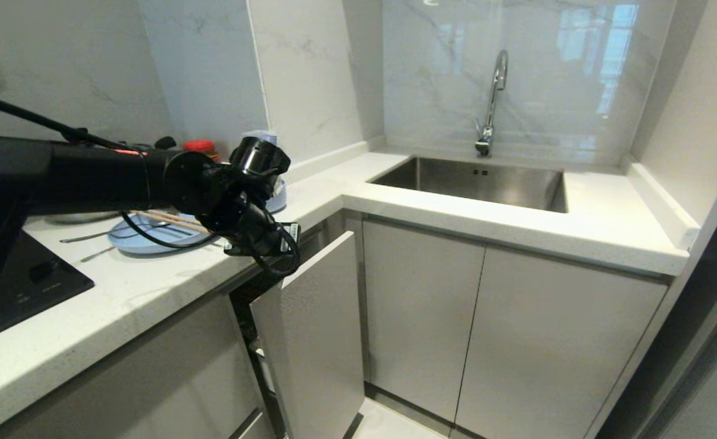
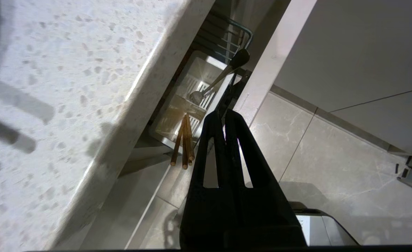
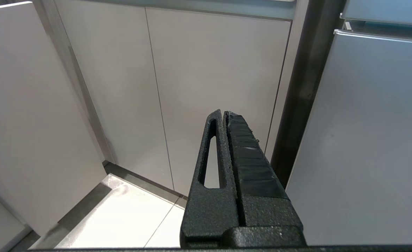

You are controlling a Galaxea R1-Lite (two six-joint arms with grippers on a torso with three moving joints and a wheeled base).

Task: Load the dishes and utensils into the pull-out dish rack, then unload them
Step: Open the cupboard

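Left end effector [image 2: 223,115] pressed together, empty, above rack [image 2: 227,38] by bench [image 1: 151,286] front edge. Chopsticks [image 2: 185,140] stood in caddy [image 2: 192,87]; for unloading: spread, pinch near tops, lift straight.

The plate [image 1: 145,239] is set on the counter [image 1: 151,286] left of the sink [image 1: 474,183], with chopsticks [image 1: 175,221] laid across it, above the partly pulled-out dish rack [image 2: 192,94], in which more chopsticks [image 2: 184,141] are stood.
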